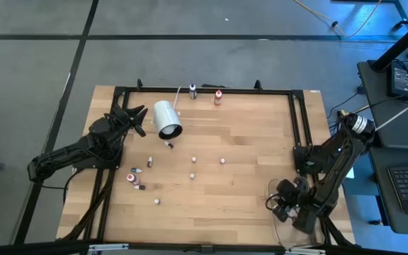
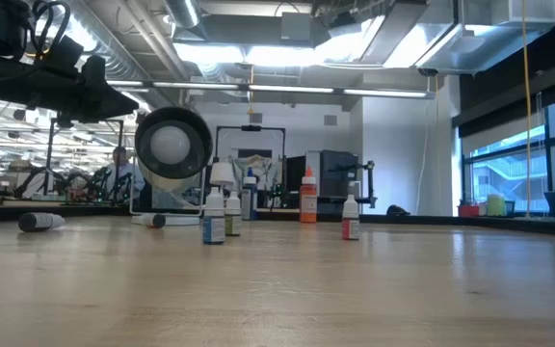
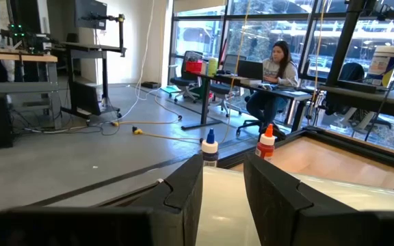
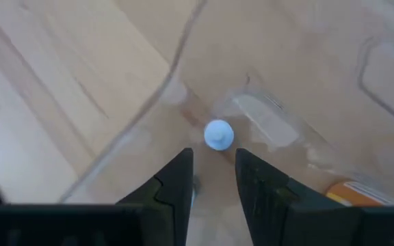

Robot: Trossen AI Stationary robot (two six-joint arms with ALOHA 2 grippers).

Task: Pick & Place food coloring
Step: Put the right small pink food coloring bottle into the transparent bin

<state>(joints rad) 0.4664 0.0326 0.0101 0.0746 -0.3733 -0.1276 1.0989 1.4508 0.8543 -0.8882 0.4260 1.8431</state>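
Several tiny food coloring bottles (image 1: 193,175) stand or lie scattered on the wooden table; in the low view several stand upright. Two more stand at the far edge, a red one (image 1: 218,95) and a dark one (image 1: 193,91). My left gripper (image 1: 144,115) is at the far left, part open beside a large white cylinder (image 1: 167,119). My right gripper (image 4: 214,154) is open over a clear plastic container (image 1: 283,225) at the near right corner. It points down at a pale-capped bottle (image 4: 218,134) standing inside the container, just past its fingertips. My left gripper is empty beside the white cylinder, coming level from the table's left. The cylinder lies on its side, clear of the table (image 2: 171,145), mouth toward the near edge. The wrist view shows white surface (image 3: 223,198) between the fingers, past their tips.
A black frame (image 1: 299,127) runs along the table's far, left and right sides. An orange item (image 4: 351,191) also lies in the clear container. The table's middle right has bare wood. A person sits at a desk (image 3: 276,68) in the room beyond.
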